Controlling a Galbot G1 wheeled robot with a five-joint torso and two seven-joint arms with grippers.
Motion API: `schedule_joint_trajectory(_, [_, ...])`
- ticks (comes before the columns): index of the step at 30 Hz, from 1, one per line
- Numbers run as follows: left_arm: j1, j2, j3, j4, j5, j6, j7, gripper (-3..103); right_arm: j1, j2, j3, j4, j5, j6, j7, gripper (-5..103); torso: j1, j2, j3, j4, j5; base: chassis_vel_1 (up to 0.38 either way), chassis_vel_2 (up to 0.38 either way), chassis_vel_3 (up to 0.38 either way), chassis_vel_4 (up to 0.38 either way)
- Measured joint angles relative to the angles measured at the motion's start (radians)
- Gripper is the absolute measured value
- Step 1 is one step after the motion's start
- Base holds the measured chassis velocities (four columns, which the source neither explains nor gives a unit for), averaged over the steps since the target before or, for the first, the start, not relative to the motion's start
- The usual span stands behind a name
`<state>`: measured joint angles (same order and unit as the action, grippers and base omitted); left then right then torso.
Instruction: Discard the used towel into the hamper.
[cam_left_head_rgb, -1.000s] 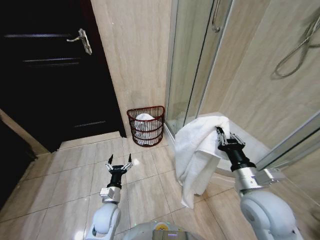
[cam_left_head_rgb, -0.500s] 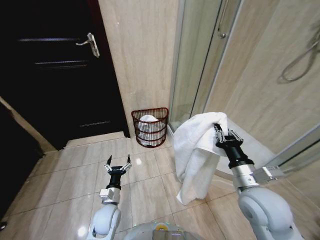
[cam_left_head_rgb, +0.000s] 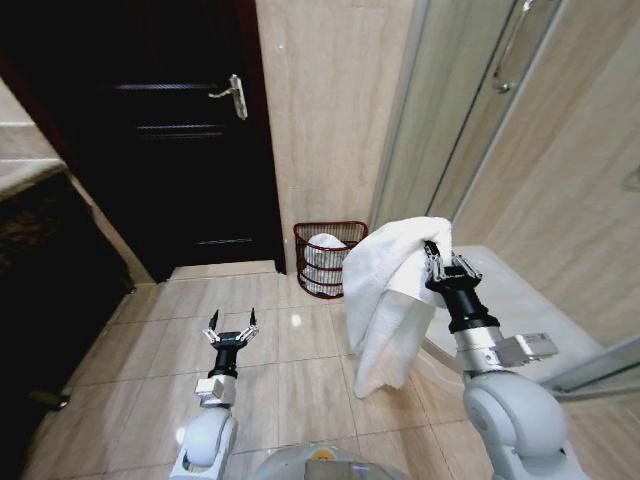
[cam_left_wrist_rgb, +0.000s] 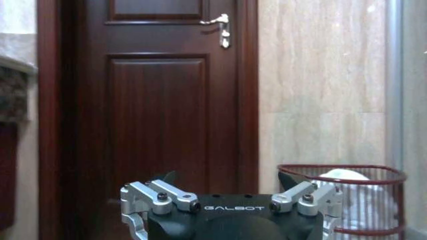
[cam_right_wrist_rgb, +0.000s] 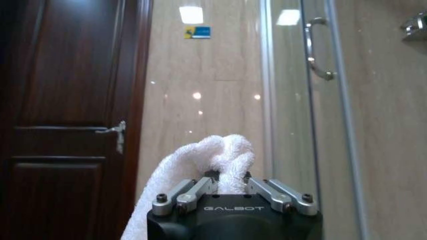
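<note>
The white towel (cam_left_head_rgb: 385, 290) hangs pinched in the right claw (cam_left_head_rgb: 441, 262), held up beside the shower glass. The hamper (cam_left_head_rgb: 328, 259) stands on the floor by the wall, already holding something white. Carry the drape right above its rim before letting go. The left claw (cam_left_head_rgb: 231, 333) is spread, low and idle.

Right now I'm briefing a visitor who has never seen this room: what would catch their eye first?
The white towel would: it hangs from the right end effector, raised before the glass shower door. Next comes the hamper on the floor against the tiled wall, with something white already inside, beside the dark door. The left end effector waits open, low over the floor tiles.
</note>
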<state>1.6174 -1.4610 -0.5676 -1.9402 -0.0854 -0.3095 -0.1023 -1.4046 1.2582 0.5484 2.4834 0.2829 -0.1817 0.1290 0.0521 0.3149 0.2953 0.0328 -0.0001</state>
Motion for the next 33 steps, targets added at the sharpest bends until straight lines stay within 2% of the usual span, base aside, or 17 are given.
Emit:
schedule_joint_trajectory(11, [0.012, 0.003, -0.023, 0.008, -0.006, -0.060, 0.005, 100, 0.000, 0.028, -0.037, -0.012, -0.039, 0.001, 0.000, 13, 0.016, 0.046, 0.031, 0.0000, 0.0000, 0.044, 0.052, 0.036, 0.025])
schedule_joint_trajectory(20, [0.021, -0.008, -0.017, 0.012, -0.007, -0.104, 0.007, 100, -0.004, 0.035, -0.044, -0.015, -0.052, 0.002, 0.000, 13, 0.017, 0.050, 0.033, -0.0002, 0.0000, 0.005, 0.004, -0.006, -0.002])
schedule_joint_trajectory(33, [0.054, -0.017, -0.048, 0.005, 0.009, -0.105, 0.004, 100, -0.008, 0.040, -0.054, -0.018, -0.069, 0.009, -0.007, 13, 0.015, 0.045, 0.030, -0.0001, 0.0001, 0.023, 0.029, -0.033, -0.036])
